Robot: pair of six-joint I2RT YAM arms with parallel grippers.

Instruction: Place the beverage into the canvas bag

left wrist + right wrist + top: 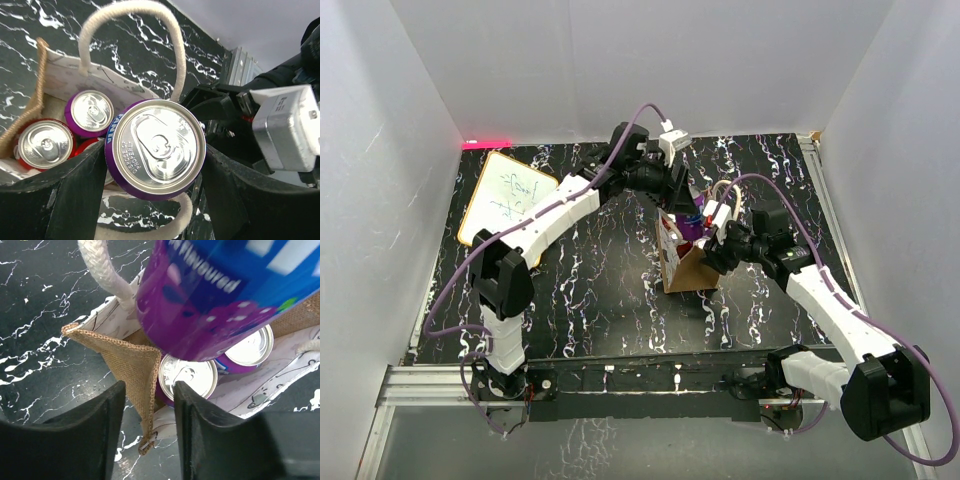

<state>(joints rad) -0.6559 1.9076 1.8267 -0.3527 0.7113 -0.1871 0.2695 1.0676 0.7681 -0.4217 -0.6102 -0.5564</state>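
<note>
surface: black white-veined table (590,290) | on it: canvas bag (686,270) upright, mid-table | whiteboard (508,197), far-left corner

Plain white walls (570,60) box in a black tabletop (590,290) veined with white. A scribbled whiteboard (505,195) lies far left, a red light (485,141) glows behind it, and an aluminium rail (410,385) edges the near side.

purple can (159,149): at least two, red can (45,145): at least one, canvas bag (685,268): one, whiteboard (505,195): one, arm (550,215): two
</note>
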